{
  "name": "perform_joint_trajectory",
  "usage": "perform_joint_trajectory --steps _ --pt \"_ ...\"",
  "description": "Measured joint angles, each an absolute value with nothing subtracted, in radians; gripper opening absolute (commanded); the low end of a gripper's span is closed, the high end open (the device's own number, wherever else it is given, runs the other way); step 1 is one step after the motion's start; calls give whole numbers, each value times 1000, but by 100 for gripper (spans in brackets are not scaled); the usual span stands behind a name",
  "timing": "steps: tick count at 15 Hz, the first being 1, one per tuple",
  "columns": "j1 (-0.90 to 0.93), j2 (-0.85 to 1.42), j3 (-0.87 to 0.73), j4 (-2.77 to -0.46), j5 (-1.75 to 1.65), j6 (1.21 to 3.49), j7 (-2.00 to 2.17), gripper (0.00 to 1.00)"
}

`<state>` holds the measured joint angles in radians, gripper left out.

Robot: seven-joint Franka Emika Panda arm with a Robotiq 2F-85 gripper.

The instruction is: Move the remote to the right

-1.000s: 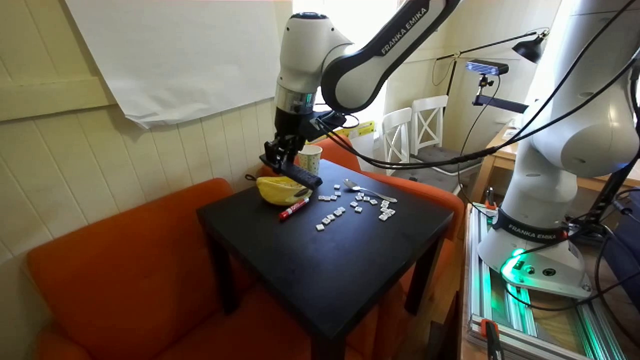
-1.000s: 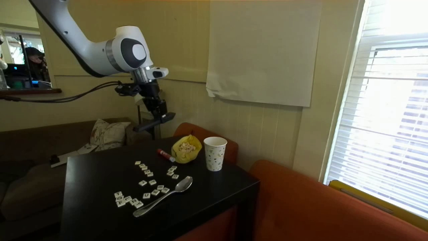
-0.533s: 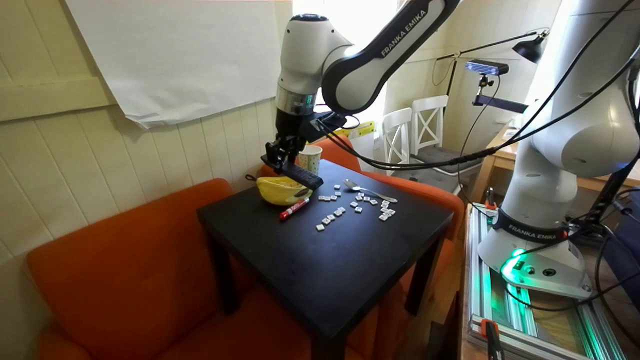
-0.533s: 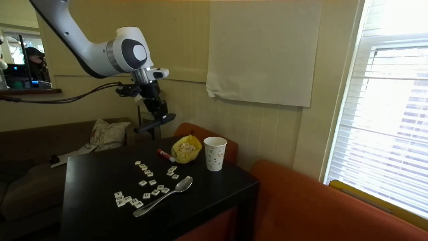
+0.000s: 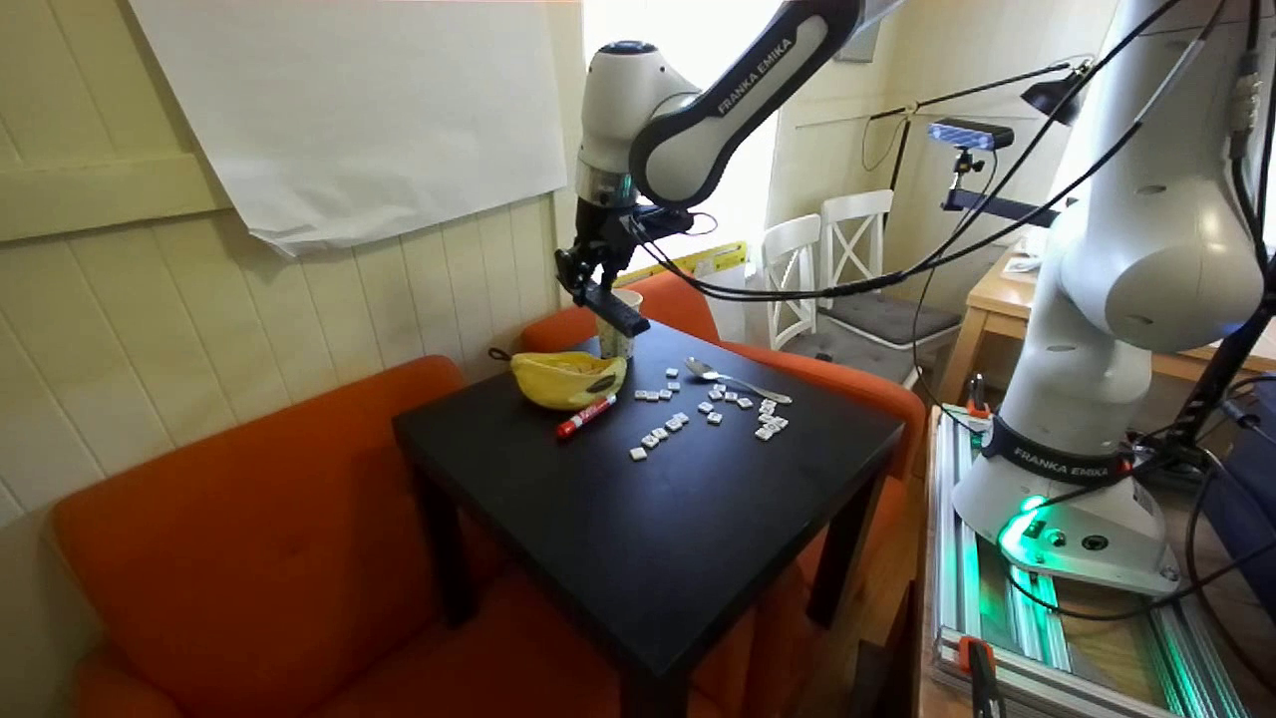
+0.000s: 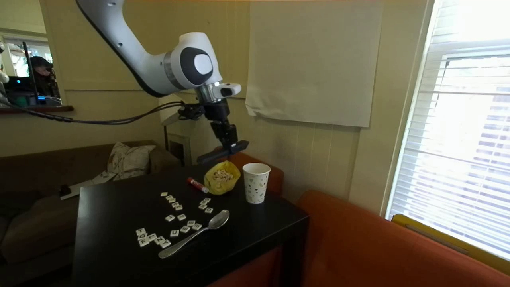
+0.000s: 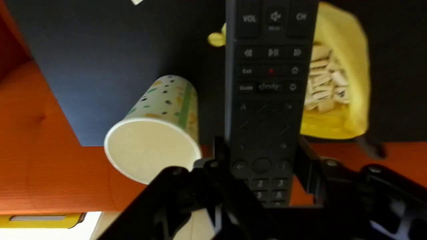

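The remote (image 7: 267, 110) is a slim black bar with rows of buttons. In the wrist view it points up and away between the fingers. My gripper (image 7: 261, 150) is shut on its sides near the number keys; the lower keys are partly hidden by the gripper. In both exterior views the remote (image 5: 620, 313) (image 6: 211, 154) hangs in the air, roughly level, above the far part of the black table (image 5: 638, 538). The gripper (image 5: 592, 287) (image 6: 230, 150) is near the paper cup and the yellow banana-shaped pouch, seemingly apart from both.
The paper cup (image 6: 255, 187) stands upright on the table; in the wrist view it is left of the remote. The yellow pouch (image 6: 216, 189) holds light tiles. A red marker (image 5: 586, 417), a spoon (image 6: 218, 220) and several letter tiles (image 6: 185, 229) lie on the table. Orange seats (image 5: 299, 519) border it.
The gripper has moved with the remote to the right in both exterior views, over the pouch and closer to the cup. The things on the table have not moved.
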<state>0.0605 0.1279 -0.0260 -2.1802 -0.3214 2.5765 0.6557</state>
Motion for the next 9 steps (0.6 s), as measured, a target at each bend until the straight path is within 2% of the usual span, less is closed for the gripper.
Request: perform_joint_trajectory --steps 9 --pt "-34 171 -89 -2102 -101 2425 471 26"
